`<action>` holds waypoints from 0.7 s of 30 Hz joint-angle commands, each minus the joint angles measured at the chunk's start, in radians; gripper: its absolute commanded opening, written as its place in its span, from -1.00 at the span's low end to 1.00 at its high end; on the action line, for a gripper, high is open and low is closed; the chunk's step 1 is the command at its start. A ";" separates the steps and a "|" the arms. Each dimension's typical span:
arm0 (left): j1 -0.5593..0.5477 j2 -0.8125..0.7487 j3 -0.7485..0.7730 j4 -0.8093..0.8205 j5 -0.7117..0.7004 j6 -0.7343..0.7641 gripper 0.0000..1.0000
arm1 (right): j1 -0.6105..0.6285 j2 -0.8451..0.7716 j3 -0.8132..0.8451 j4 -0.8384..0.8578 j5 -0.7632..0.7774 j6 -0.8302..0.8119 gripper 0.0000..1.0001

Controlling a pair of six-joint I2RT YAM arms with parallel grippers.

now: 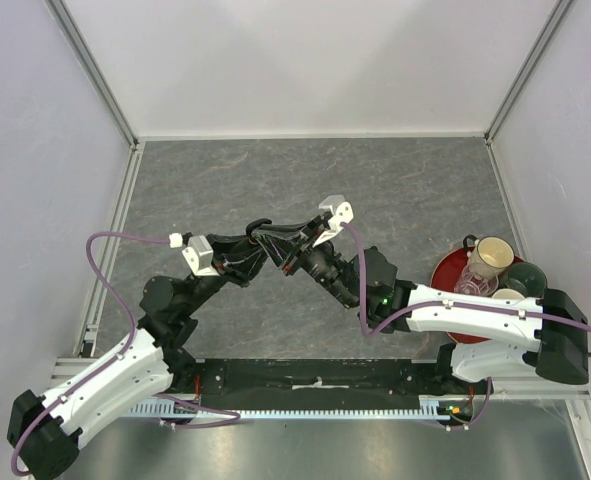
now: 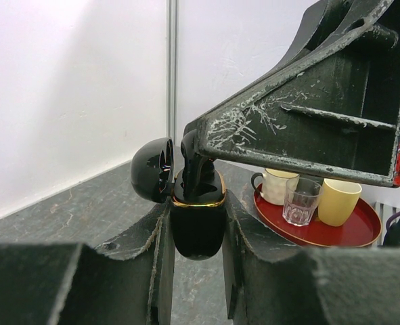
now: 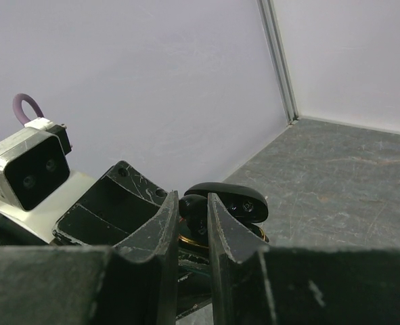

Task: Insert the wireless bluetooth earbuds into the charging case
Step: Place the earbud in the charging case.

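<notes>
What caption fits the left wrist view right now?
Left gripper clamps the open black case while the right gripper holds a black earbud at its mouth.

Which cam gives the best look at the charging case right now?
Left wrist: charging case upright, lid open, gold rim showing, clamped between the left fingers. Right wrist shows only its lid and some rim behind the right fingers. Top external: too buried to make out.

Mostly hidden
The right gripper (image 3: 192,198) covers most of the black earbud (image 3: 191,220); the left gripper (image 2: 197,203) hides the sides of the charging case (image 2: 197,233).
</notes>
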 commanded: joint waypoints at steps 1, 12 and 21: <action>0.000 -0.031 0.015 0.096 -0.033 0.029 -0.95 | 0.003 -0.015 0.024 -0.084 0.038 -0.024 -1.00; 0.000 -0.019 0.025 0.096 -0.028 0.032 -0.95 | 0.007 -0.013 0.041 -0.151 0.052 -0.026 -1.00; 0.000 -0.025 0.023 0.093 -0.033 0.033 -0.95 | 0.009 -0.018 0.059 -0.209 0.066 -0.035 -1.00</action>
